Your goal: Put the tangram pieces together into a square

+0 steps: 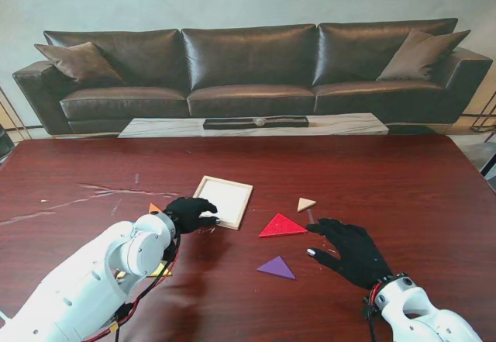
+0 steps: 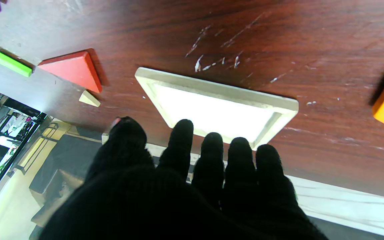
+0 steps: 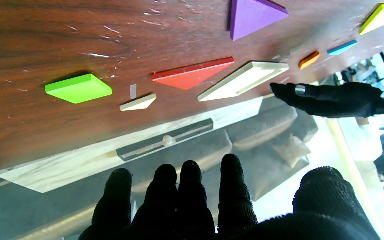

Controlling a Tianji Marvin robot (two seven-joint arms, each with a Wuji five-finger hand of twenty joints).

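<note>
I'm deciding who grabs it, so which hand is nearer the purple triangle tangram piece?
Right. The right hand hovers just beside the purple triangle tangram piece; the left hand is farther off, at the square wooden tray.

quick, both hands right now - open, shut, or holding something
Left hand: open, holding nothing, fingertips at the near edge of the pale wooden square tray.
Right hand: open, fingers spread, holding nothing.

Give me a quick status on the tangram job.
Left hand open at the tray. Right hand open, holding nothing. Red triangle and purple triangle loose outside tray. Nothing blocking.
</note>
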